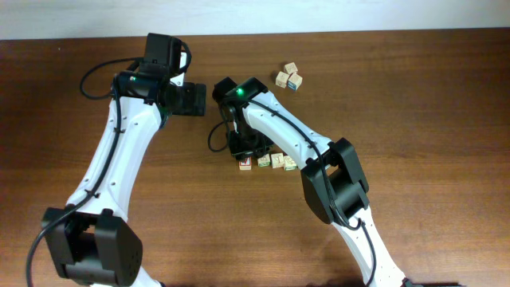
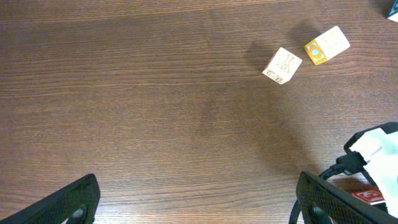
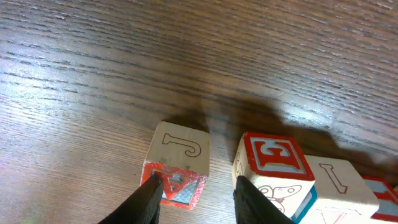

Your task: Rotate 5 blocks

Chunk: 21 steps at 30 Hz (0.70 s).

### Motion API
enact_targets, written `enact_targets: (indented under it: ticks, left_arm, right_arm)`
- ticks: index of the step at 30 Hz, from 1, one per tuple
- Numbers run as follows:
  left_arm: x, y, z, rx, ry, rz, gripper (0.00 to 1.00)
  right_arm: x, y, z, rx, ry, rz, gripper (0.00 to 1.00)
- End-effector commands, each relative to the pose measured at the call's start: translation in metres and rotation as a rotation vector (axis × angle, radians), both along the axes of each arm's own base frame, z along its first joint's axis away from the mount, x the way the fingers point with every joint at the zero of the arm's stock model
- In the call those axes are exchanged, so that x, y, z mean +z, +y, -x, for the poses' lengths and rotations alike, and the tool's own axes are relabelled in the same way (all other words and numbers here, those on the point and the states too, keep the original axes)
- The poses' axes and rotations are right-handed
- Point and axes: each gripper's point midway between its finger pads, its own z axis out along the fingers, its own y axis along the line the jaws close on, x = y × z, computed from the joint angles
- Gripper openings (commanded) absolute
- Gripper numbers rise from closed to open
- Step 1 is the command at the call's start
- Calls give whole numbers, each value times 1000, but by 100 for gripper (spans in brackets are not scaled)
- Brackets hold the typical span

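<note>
The fingers [image 3: 142,208] of the right gripper [image 3: 198,186], partly open, straddle the J cube [image 3: 180,152]; we see a gap on one side, so nothing is clamped. Some other blocks [image 3: 273,163] sit in a row just beside the J cube. The left gripper [image 2: 196,186] hangs apart from it, wide open and empty.

— How is the left arm [image 1: 119,151] sitting?
— It is reaching up from the near left and bending rightward at the wrist. The left gripper [image 1: 194,99] is hanging with its jaws spread wide, one dark finger [image 2: 68,202] showing at each lower corner of its wrist view.
— And the right arm [image 1: 283,127]?
— It is stretching from the near right toward the middle and folding down at the wrist. The right gripper [image 1: 244,147] is pointing downward, its fingers [image 3: 252,199] standing partly apart.
</note>
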Motion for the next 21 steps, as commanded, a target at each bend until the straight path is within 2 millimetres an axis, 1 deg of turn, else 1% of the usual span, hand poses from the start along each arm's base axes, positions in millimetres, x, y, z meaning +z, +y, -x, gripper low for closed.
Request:
enact_targets:
  ticks: [1, 6, 13, 17, 21]
  left_arm:
    - [4, 2, -4, 22, -13, 4, 99]
    - [4, 2, -4, 22, -13, 4, 99]
    - [4, 2, -4, 22, -13, 4, 99]
    - [4, 2, -4, 22, -13, 4, 99]
    - [4, 2, -4, 22, -13, 4, 99]
  right_arm:
    - [-29, -37, -10, -13, 1, 142, 38]
    - [-30, -45, -19, 37, -6, 123, 38]
    - [-29, -49, -20, 36, 3, 127, 38]
    - [-16, -50, -17, 33, 18, 129, 38]
    - [5, -46, -17, -15, 23, 113, 38]
